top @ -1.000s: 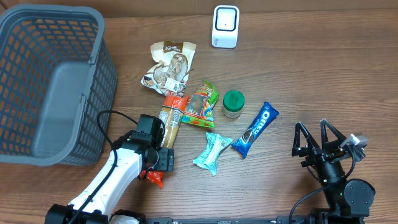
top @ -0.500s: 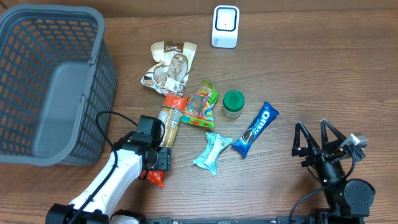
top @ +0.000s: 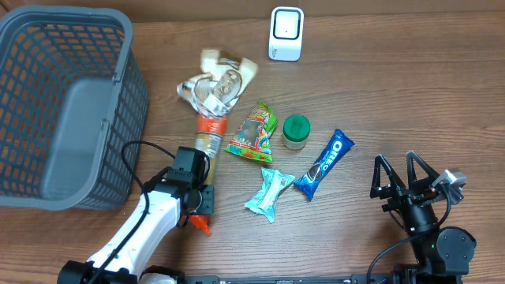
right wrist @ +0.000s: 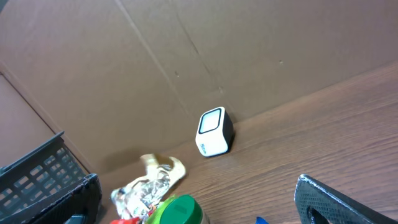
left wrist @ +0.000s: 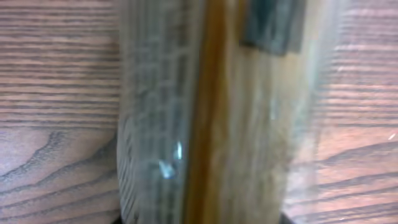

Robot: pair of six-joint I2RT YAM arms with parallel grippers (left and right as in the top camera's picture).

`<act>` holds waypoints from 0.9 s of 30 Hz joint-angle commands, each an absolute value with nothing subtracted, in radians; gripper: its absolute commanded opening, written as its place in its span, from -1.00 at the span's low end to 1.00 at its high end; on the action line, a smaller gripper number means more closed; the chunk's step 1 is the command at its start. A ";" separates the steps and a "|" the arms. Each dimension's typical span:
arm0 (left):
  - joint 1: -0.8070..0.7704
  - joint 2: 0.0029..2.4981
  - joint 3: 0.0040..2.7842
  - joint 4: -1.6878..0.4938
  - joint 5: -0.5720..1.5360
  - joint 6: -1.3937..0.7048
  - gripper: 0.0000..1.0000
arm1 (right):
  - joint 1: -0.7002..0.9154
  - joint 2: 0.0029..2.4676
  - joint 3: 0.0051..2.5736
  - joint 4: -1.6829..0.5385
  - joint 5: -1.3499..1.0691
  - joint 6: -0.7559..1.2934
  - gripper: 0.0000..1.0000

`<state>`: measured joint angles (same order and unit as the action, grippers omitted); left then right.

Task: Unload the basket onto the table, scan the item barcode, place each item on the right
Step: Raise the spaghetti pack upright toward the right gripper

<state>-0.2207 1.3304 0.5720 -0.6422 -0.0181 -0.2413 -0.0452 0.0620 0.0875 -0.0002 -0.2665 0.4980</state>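
Overhead: your L gripper (top: pixel 199 183) sits right on top of the long cracker packet (top: pixel 207 143), near the table's (top: pixel 394 95) front edge. You can't tell from here whether the jaws are clamped on it or just straddling it, since the wrist covers them. The packet runs lengthwise away from the arm. Its far end touches the crumpled silver bag (top: pixel 213 83), and a red end pokes out on the near side of the gripper. The white scanner (top: pixel 285 33) stands at the back, well apart from the packet. The grey basket (top: pixel 134 95) is at far left. A candy bag (top: pixel 252 134), green-lid jar (top: pixel 297 130), Oreo pack (top: pixel 325 163) and pale blue wrapper (top: pixel 269 192) lie btw the two arms. Your R gripper (top: pixel 398 175) hangs at front right w/ fingers spread and nothing in them. L wrist: the packet (left wrist: pixel 205 112) fills the frame, blurred, w/ wood grain either side. The fingers aren't clear enough to judge the grip. R wrist: one dark finger (right wrist: pixel 329 199) shows at bottom right. The scanner (right wrist: pixel 214 132) stands against the cardboard wall (right wrist: pixel 186 50), w/ the silver bag (right wrist: pixel 149 183), jar lid (right wrist: pixel 180 211) and basket corner (right wrist: pixel 43 174) lower left.
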 commanded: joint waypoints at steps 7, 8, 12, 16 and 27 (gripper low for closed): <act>-0.216 1.350 0.587 -0.626 0.239 -0.188 -0.74 | -0.045 0.062 0.113 0.002 -0.271 0.506 1.00; -0.216 1.350 0.598 -0.627 0.257 -0.181 -0.74 | -0.045 0.062 0.113 0.002 -0.271 0.505 1.00; -0.216 1.350 0.657 -0.628 0.384 -0.103 -0.75 | -0.045 0.062 0.113 0.001 -0.271 0.506 1.00; -0.216 1.349 0.731 -0.630 0.507 -0.046 -0.77 | -0.045 0.062 0.113 0.001 -0.271 0.506 1.00; -0.216 1.314 0.896 -0.700 0.707 0.042 -0.79 | -0.045 0.062 0.113 0.001 -0.272 0.506 1.00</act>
